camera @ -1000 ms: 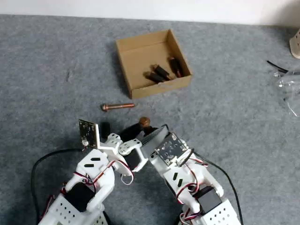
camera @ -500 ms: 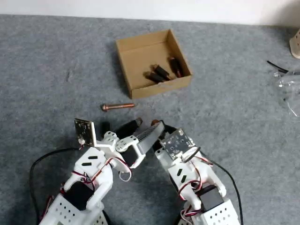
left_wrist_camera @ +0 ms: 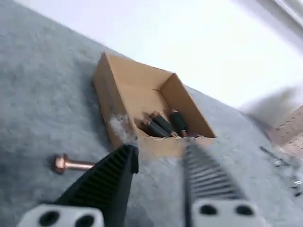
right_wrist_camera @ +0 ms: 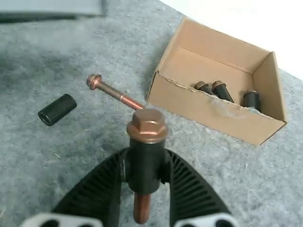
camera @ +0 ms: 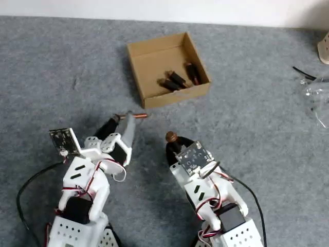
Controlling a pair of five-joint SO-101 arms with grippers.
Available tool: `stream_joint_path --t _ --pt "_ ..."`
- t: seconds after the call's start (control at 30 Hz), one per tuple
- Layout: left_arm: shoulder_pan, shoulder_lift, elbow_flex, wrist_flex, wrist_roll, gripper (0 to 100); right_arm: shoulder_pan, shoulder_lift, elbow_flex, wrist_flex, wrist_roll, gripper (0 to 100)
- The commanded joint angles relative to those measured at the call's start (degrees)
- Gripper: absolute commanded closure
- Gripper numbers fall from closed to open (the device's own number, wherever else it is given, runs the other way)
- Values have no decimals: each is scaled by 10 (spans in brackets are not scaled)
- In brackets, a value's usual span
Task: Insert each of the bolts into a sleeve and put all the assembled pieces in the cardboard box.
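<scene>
The right gripper (right_wrist_camera: 144,161) is clamping ribbed black fingers on a smooth black sleeve (right_wrist_camera: 144,172) with a copper bolt (right_wrist_camera: 147,124) through it, hex head pointing away from the wrist. The left gripper (left_wrist_camera: 158,156) is hanging, jaws apart, over a loose bolt (right_wrist_camera: 113,93) lying flat on coarse grey carpet (camera: 257,128) — off the cardboard box's (camera: 175,96) near left corner, a loose sleeve (right_wrist_camera: 57,109) nearby. The box is holding three assembled pieces (camera: 177,78).

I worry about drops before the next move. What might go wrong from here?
1. The right gripper clamps only the sleeve of the assembled piece; tipped over the cardboard box, its bolt may slide out.
2. The open left gripper hangs over the loose bolt near the box corner; closing askew may roll it away.
3. The loose sleeve lies on its side and may roll.
</scene>
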Motion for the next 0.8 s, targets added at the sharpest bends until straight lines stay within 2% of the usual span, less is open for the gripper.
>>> stream_joint_path --t 0.0,0.27,0.6,0.67,0.77 --pt "-13 -7 -24 -2 -63 976 12 -9 -10 -4 -4 994" --pt "-80 -7 -21 1 -65 993 44 -9 -9 -4 -6 994" --pt "-84 -2 -18 2 -70 993 53 -9 26 -43 -4 994" --pt "-84 -2 -18 4 -121 993 65 -9 29 -52 -4 994" --pt "-84 -5 -18 38 -253 993 78 -9 31 -65 -5 994"
